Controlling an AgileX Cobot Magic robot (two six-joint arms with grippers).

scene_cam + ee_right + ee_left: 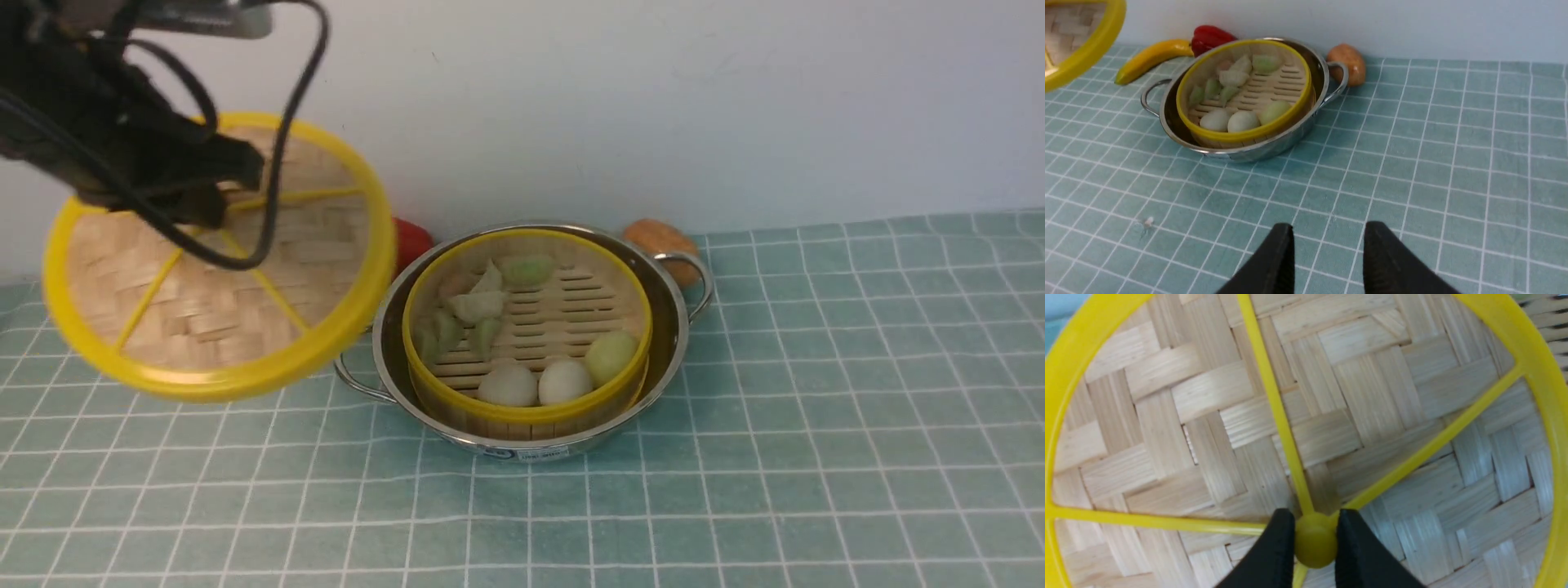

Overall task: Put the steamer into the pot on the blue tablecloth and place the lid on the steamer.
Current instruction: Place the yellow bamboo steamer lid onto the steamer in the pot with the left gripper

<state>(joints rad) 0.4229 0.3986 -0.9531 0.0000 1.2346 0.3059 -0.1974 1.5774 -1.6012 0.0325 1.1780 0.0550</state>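
The steamer [563, 318], a yellow-rimmed bamboo basket, sits inside the shiny pot [673, 327] on the blue tablecloth [816, 408]. It is uncovered, with dumplings and round buns in it. My left gripper [219, 204] is shut on the centre knob of the lid [269, 327] and holds it tilted in the air, left of the pot. In the left wrist view the lid [1208, 396] fills the frame, and the left gripper [1315, 539] pinches its yellow knob. My right gripper [1327, 245] is open and empty over bare cloth, in front of the pot [1274, 149].
A red pepper [411, 241] and a brown oval piece of food [661, 241] lie behind the pot by the white wall. A banana [1151, 57] lies next to the pepper. The cloth stretches wide to the right of the pot.
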